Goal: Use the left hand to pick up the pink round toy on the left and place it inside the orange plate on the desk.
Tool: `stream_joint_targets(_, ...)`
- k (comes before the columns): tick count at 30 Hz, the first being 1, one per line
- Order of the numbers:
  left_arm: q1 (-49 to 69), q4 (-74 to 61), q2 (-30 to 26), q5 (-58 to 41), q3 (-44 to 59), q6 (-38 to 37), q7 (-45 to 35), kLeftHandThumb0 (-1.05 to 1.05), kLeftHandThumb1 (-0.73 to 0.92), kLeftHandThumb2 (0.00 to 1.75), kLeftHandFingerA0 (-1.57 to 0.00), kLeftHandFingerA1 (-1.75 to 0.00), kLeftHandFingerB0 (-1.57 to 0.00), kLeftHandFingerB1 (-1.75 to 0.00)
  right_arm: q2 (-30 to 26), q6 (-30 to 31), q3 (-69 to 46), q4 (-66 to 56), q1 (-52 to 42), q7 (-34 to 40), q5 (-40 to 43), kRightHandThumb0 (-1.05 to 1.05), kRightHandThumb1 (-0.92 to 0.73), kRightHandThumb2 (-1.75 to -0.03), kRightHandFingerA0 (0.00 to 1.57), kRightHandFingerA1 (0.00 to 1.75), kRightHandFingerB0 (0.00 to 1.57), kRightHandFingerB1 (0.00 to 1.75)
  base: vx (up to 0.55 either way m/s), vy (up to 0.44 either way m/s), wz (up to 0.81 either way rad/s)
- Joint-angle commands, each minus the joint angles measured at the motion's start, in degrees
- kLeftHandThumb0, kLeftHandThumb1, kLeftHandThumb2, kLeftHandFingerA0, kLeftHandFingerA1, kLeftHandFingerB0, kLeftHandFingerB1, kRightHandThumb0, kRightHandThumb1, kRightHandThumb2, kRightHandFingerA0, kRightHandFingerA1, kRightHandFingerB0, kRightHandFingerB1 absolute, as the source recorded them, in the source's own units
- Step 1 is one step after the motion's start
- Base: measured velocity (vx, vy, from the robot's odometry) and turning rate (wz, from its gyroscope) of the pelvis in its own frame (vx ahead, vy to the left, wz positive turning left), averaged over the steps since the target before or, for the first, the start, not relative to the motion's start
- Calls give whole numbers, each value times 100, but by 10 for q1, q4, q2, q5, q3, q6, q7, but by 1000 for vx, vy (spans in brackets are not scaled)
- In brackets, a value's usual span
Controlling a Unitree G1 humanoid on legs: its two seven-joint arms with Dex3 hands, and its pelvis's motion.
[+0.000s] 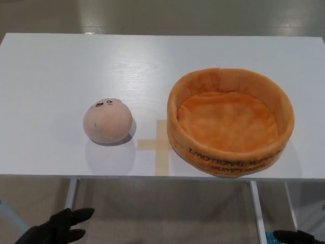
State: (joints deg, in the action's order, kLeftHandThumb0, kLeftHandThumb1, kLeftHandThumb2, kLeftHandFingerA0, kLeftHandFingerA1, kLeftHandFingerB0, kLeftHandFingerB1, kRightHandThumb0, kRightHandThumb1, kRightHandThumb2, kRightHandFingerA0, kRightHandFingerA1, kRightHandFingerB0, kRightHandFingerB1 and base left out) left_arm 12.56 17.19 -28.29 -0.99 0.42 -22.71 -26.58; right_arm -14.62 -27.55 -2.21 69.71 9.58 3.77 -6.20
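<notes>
A pink round plush toy (107,121) with a small drawn face sits on the white desk (61,76), left of centre. To its right stands the orange plush plate (231,122), a round soft tub with black lettering on its front wall, nothing inside it. My left hand (57,229) shows at the bottom left, below the desk's front edge, fingers spread and holding nothing. It is well short of the toy. Only a black sliver of my right hand (299,237) shows in the bottom right corner.
A tan tape cross (158,145) marks the desk between the toy and the plate. The desk's metal legs (71,195) show under the front edge, with floor beyond.
</notes>
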Motion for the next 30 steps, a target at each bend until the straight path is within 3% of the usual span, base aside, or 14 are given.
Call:
stream_joint_targets(1,102,-201,-99,-171,-2,33,-201,-48,51,69,-20,-42,-17,-36,-2,-13,-2,9,-3,7,-4,-15,-64,-58,65,59,57,47,0,0,0)
stream_joint_targets(2,103,-203,-100,-172,-2,35,-201,-48,51,69,-20,-42,-17,-36,-2,-13,-2,10,-3,7,-3,-15,-64,-58,65,59,57,47,0,0,0)
stream_joint_targets(3,110,-228,-122,-201,5,38,-229,-43,57,57,-26,-37,-27,-31,-1,-12,-2,9,-2,6,-3,-16,-64,-58,67,59,57,46,0,0,0)
stream_joint_targets(6,119,-268,-148,-235,16,54,-254,-43,56,56,-34,-38,-42,-36,0,-10,-4,10,1,7,-1,-17,-63,-58,66,58,57,46,0,0,0)
stream_joint_targets(7,123,-279,-155,-246,20,55,-261,-43,56,56,-34,-38,-42,-36,0,-9,-4,11,1,7,-1,-17,-63,-58,66,58,57,46,0,0,0)
stream_joint_targets(8,123,-286,-162,-257,22,51,-274,-49,41,81,-28,-51,-41,-54,0,-8,-2,11,1,10,-4,-17,-63,-58,67,60,57,46,0,0,0)
stream_joint_targets(11,127,-310,-173,-280,31,35,-290,-48,41,79,-37,-54,-40,-53,2,-10,-5,11,5,9,-1,-13,-63,-58,65,59,57,47,0,0,0)
stream_joint_targets(19,159,-413,-199,-344,83,64,-283,-44,36,76,-34,-54,-38,-54,0,-9,-5,9,7,11,-3,-13,-63,-58,67,60,58,47,0,0,0)
stream_joint_targets(20,159,-420,-198,-350,89,67,-280,-39,52,56,-38,-43,-42,-39,0,-9,-6,8,7,10,-2,-13,-63,-58,67,61,58,47,0,0,0)
stream_joint_targets(21,160,-429,-197,-357,96,70,-277,-39,52,56,-38,-43,-42,-39,0,-9,-6,8,9,9,-1,-13,-63,-58,67,61,58,47,0,0,0)
stream_joint_targets(22,160,-449,-191,-377,109,77,-261,-44,44,68,-30,-47,-31,-41,0,-11,-7,8,9,9,0,-12,-63,-58,65,59,58,48,0,0,0)
stream_joint_targets(25,150,-484,-176,-416,138,95,-228,-41,45,65,-27,-46,-29,-39,0,-15,-7,9,9,10,-2,-12,-63,-58,66,60,59,48,0,0,0)
stream_joint_targets(27,62,-464,-147,-388,149,83,-166,-42,43,65,-25,-47,-23,-38,-1,-17,-4,10,8,11,-5,-13,-63,-58,63,57,58,48,0,0,0)
stream_joint_targets(30,16,-447,-135,-363,152,93,-146,-41,44,63,-23,-45,-23,-37,-1,-15,-4,11,9,11,-6,-13,-63,-58,65,59,58,48,0,0,0)
